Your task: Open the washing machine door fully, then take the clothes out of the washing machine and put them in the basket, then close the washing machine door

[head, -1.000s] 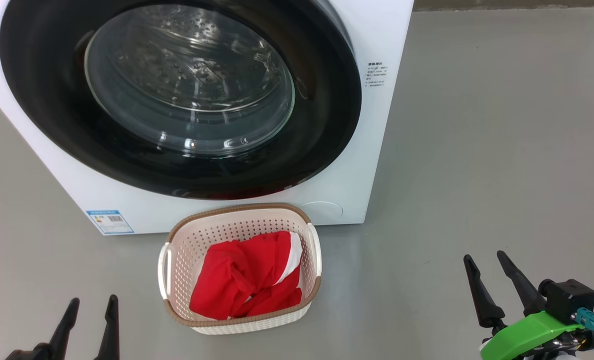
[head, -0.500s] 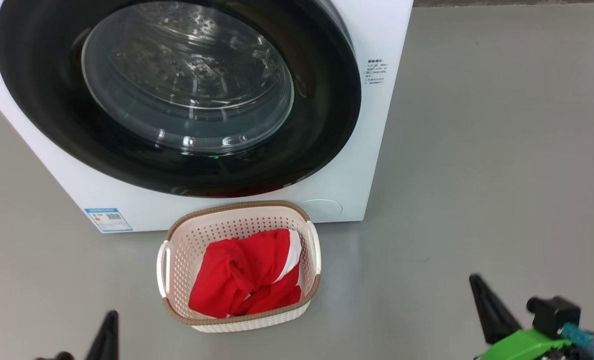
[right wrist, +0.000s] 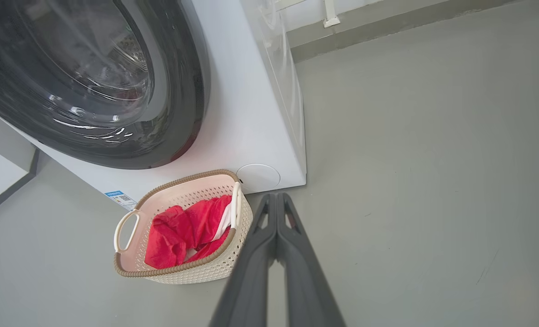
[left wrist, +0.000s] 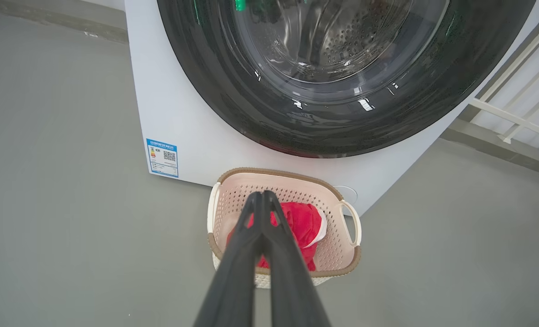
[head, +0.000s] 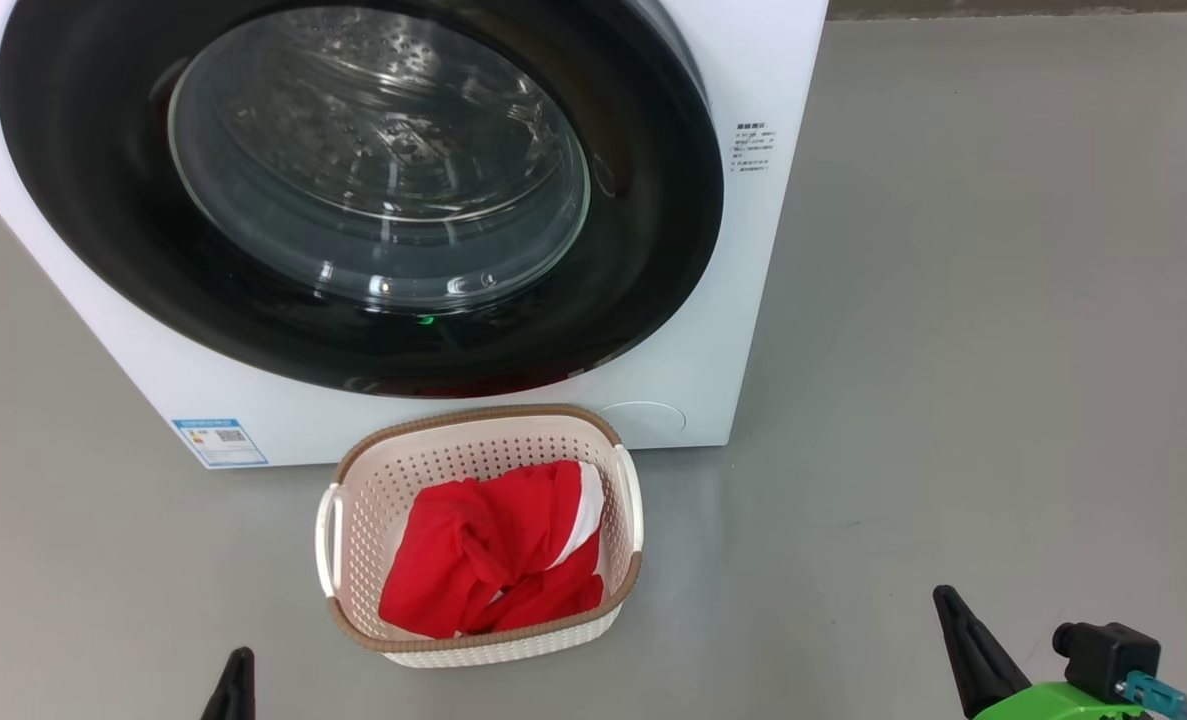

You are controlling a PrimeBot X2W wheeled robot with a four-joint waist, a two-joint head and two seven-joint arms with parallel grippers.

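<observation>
Two pincers, the left gripper [left wrist: 262,196] and the right gripper [right wrist: 276,196], are each clenched on nothing, apart from the basket [head: 481,416]. The washing machine door [head: 643,300] looks flush against the washing machine [head: 768,70], though its latch side is too glossy to judge; unlatched, it could swing out. Its drum [head: 383,130] shows bare steel. The basket stands on the floor [head: 963,330] just beside the washing machine's lower front edge, holding the clothes [head: 483,565], heaped toward its right wall; a low arm sweep could tip it.
</observation>
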